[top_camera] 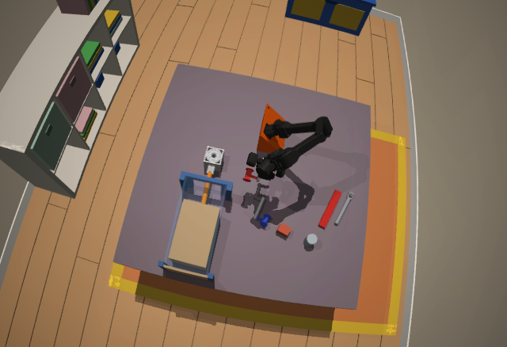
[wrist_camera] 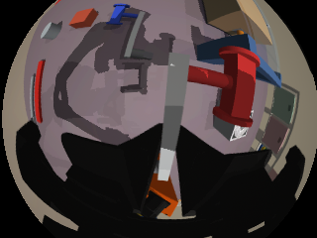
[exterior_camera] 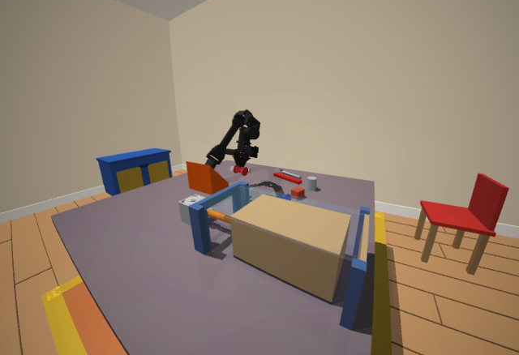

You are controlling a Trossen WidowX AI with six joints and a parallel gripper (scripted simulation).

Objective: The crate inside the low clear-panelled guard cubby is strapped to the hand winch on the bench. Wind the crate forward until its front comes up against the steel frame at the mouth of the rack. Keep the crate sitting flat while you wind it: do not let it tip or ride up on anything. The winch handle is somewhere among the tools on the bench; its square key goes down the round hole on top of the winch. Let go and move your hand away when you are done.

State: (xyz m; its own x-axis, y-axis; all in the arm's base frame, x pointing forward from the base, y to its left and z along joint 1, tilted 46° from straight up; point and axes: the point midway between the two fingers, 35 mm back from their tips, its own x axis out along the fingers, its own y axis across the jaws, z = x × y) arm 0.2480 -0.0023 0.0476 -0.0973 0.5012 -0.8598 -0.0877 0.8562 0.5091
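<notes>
My gripper (exterior_camera: 240, 165) (wrist_camera: 169, 129) is shut on the grey bar of the red-knobbed handle (top_camera: 248, 174) (exterior_camera: 240, 170) (wrist_camera: 238, 86), above the bench. The red knob sticks out to one side. The winch (top_camera: 213, 158) (exterior_camera: 186, 212), a pale box with a round hole on top, stands to the side of my gripper. An orange strap (top_camera: 206, 189) (exterior_camera: 218, 215) runs from it to the tan crate (top_camera: 194, 232) (exterior_camera: 285, 254). The crate sits flat inside the clear panels, its front apart from the blue frame (top_camera: 207, 181) (exterior_camera: 200, 232). A blue-knobbed handle (top_camera: 264, 220) (wrist_camera: 118, 14) lies on the bench.
An orange wedge (top_camera: 266, 120) (exterior_camera: 201, 177) stands by the arm's base. A red block (top_camera: 283, 230) (exterior_camera: 298, 192), grey cylinder (top_camera: 311, 239) (exterior_camera: 311, 183), red bar (top_camera: 329, 208) (wrist_camera: 40, 91) and grey wrench (top_camera: 344, 207) lie or stand farther out.
</notes>
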